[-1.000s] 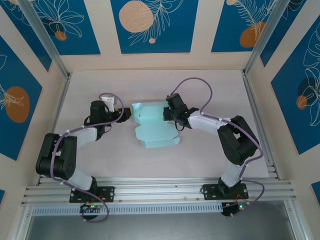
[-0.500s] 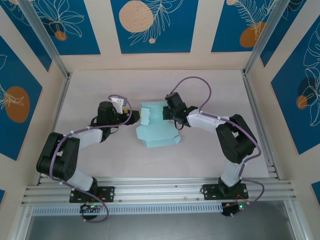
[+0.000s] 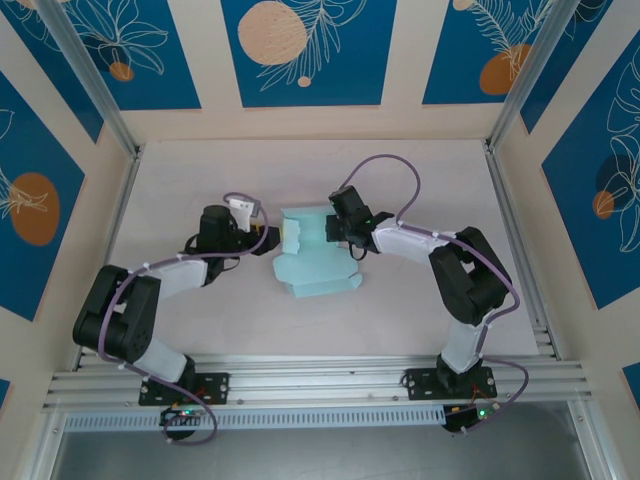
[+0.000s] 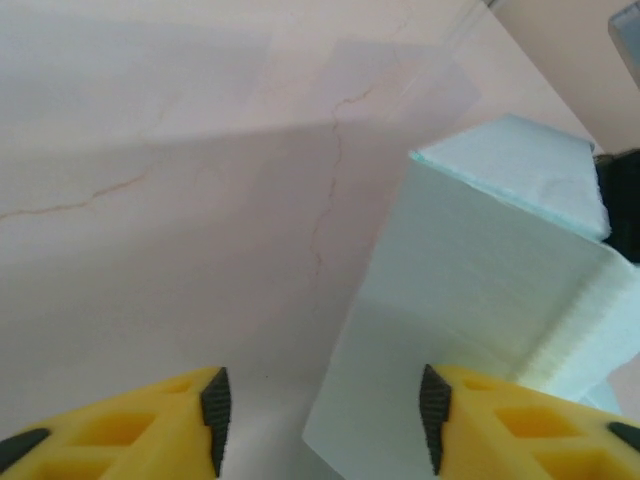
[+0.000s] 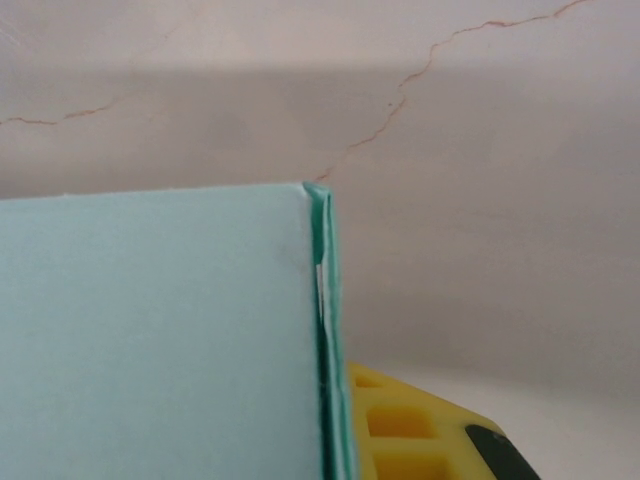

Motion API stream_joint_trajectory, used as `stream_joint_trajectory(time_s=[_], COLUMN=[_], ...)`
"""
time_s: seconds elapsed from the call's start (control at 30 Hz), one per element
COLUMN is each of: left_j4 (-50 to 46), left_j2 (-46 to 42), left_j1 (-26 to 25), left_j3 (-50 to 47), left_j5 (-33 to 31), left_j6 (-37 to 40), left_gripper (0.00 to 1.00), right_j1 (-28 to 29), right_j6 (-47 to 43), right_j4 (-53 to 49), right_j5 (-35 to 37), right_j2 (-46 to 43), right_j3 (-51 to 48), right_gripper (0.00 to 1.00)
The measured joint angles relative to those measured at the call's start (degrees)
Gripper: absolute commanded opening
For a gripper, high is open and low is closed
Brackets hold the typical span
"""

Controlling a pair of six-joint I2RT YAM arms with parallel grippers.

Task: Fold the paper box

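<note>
My left pincer [image 3: 262, 240]: fingers spread wide, holding nothing, tips just beside left wall of paper box [image 3: 312, 262]. Box mid-table [image 3: 200, 170], partly folded, side walls raised, near part lying flat. My right pincer [image 3: 338, 230]: clamped on box's right wall, card edge pressed against yellow finger [image 5: 420, 430].

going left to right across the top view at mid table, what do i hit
left arm → left end effector → box → right end effector, at the box's right edge → right arm
</note>
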Motion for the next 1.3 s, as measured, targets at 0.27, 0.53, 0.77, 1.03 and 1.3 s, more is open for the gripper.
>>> stream_joint_trajectory(time_s=[0.27, 0.53, 0.77, 1.03, 1.3], left_j4=[-5.66, -6.91, -6.80, -5.95, -4.79], left_j2=[-3.65, -4.66, -4.37, -2.60, -2.58], left_j1=[-0.26, -0.39, -0.46, -3.43, -7.72], left_j3=[-0.13, -0.13, -0.09, 1.09, 1.16], left_j5=[0.66, 2.73, 2.62, -3.52, -18.08], left_j6=[3.17, 3.98, 4.37, 6.29, 9.31], left_gripper=[0.41, 0.51, 0.48, 0.46, 0.37], right_j1=[0.00, 0.02, 0.28, 1.64, 2.56], right_j6=[0.02, 0.02, 0.02, 0.02, 0.92], right_j4=[0.02, 0.22, 0.24, 0.15, -0.66], right_j5=[-0.02, -0.04, -0.09, 0.52, 1.95], right_j2=[0.26, 0.26, 0.26, 0.26, 0.26], right_j3=[0.22, 0.44, 0.63, 1.53, 2.47], right_gripper=[0.00, 0.00, 0.00, 0.00, 0.00])
